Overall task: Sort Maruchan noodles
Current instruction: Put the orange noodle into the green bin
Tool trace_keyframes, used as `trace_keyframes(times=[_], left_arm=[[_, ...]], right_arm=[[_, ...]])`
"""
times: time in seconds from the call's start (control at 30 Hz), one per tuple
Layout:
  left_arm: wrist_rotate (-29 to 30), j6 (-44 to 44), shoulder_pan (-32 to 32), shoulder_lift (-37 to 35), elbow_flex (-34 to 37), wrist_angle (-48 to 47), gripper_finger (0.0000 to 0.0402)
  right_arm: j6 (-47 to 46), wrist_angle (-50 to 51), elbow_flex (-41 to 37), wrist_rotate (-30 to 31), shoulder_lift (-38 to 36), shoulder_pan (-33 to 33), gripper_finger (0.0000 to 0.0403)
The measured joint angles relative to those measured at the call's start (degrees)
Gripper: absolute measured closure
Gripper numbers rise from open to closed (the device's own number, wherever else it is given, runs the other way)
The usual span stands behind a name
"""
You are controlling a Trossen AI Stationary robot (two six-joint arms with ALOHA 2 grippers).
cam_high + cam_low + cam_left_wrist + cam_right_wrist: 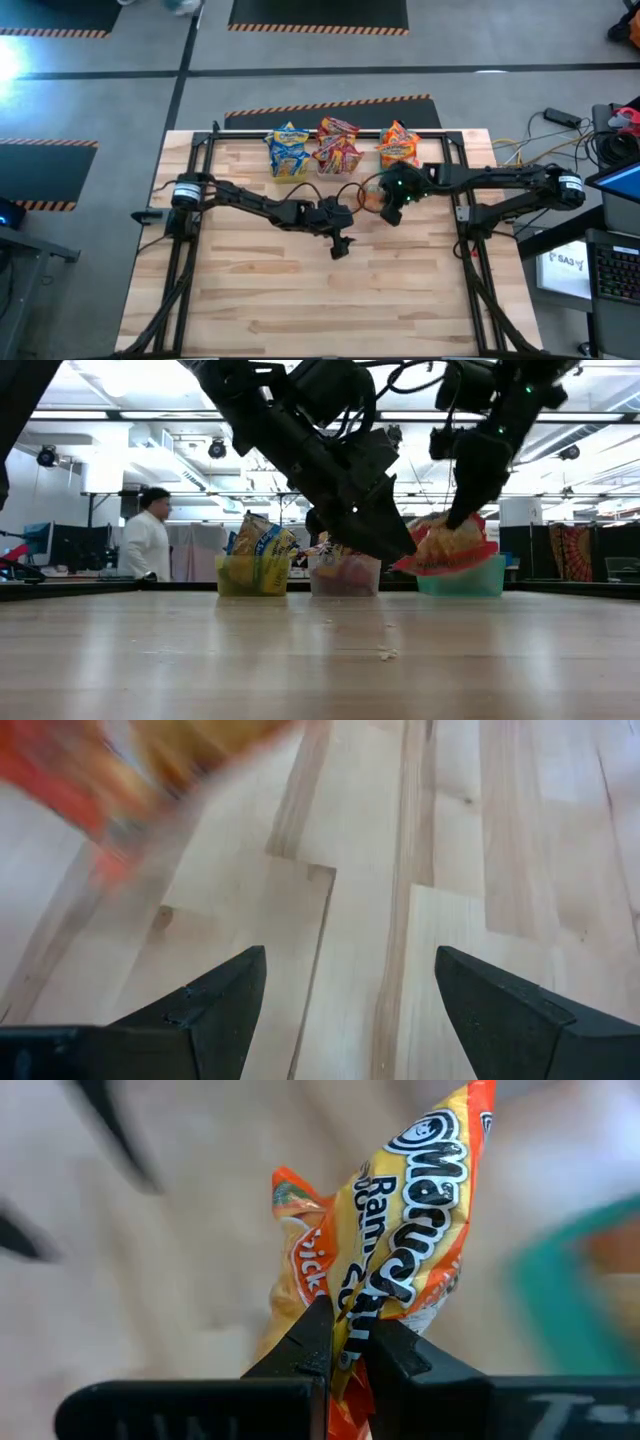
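An orange Maruchan noodle packet (410,1250) hangs above the table's middle (445,545), with my right gripper (350,1330) shut on it. In the high view the packet (372,198) is just in front of the bins. My left gripper (340,245) stands open over bare wood (350,980), a little nearer the table's front, with nothing between its fingers. The packet's blurred edge (100,780) shows in a corner of the left wrist view. More noodle packets stand upright in three bins at the far edge. My right gripper pinches a crumpled fold of the packet's wrapper (352,1312) between its two fingers (305,1342). The fingers slant down from the table's right side. The packet is lifted clear of the table and sticks out beyond the fingertips, tilted (445,545).
Along the far edge stand a yellow bin (288,168) with blue-and-yellow packets, a clear bin (337,160) with red ones and a green bin (399,158) with orange ones. A person (147,540) stands in the room behind. Bare wood lies toward the near edge.
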State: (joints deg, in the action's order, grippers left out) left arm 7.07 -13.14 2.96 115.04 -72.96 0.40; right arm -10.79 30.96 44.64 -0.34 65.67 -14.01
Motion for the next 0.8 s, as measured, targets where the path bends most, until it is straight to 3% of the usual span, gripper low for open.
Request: trace_keyframes(times=[0.27,0.5,0.8], left_arm=[[3.0,-2.1,-0.1,0.0,2.5,1.3,0.0126],[3.0,-2.6,0.0,0.0,3.9,3.6,0.0126],[3.0,-2.5,-0.1,0.0,4.1,3.7,0.0126]], right_arm=[[12.9,15.3,10.6,21.3,0.0,-0.1,0.0381],[27.7,21.2,14.2,28.7,-0.1,-0.5,0.0381],[43.5,24.4,11.5,29.1,-0.1,-3.0,0.0381]])
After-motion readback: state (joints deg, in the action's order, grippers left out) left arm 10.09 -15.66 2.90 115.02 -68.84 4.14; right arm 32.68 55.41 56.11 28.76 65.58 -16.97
